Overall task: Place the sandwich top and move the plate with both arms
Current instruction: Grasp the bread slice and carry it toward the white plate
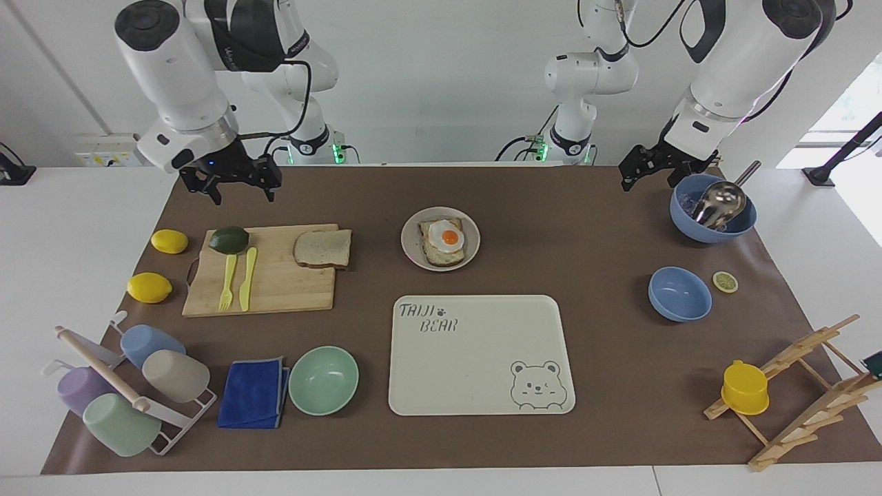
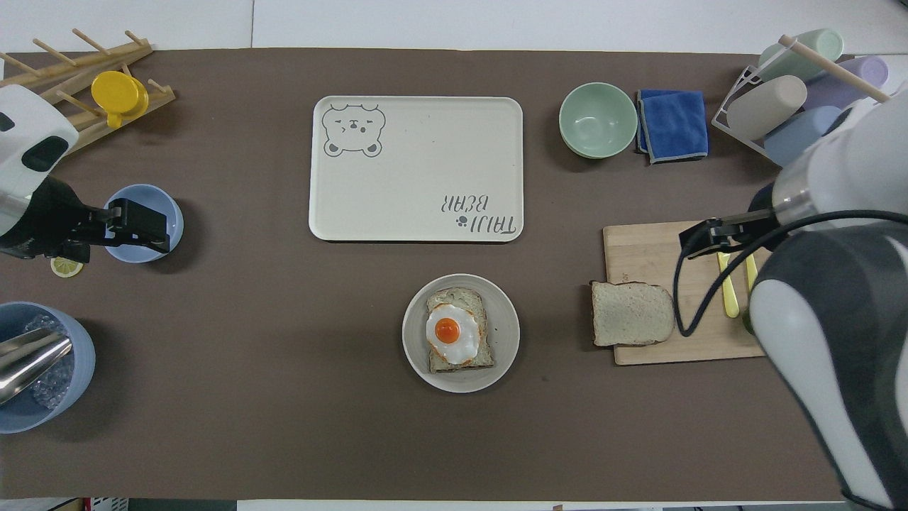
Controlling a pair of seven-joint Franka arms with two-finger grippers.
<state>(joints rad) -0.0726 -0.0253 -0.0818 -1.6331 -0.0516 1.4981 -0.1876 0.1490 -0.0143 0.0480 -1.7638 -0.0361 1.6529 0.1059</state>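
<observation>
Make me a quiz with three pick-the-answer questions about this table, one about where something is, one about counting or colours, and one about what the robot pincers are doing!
1. Where does the plain bread slice lie?
A. on the wooden board
B. on the bear tray
C. in the green bowl

2. How many whole yellow lemons are there?
A. one
B. two
C. four

3. What is the right pincer doing?
A. gripping the bread
B. lifting the plate
C. hanging open and empty

Answers:
1 A, its edge juts off the board toward the plate.
2 B, both sit beside the board.
3 C, it hangs in the air with nothing held; the left pincer is open too.
</observation>
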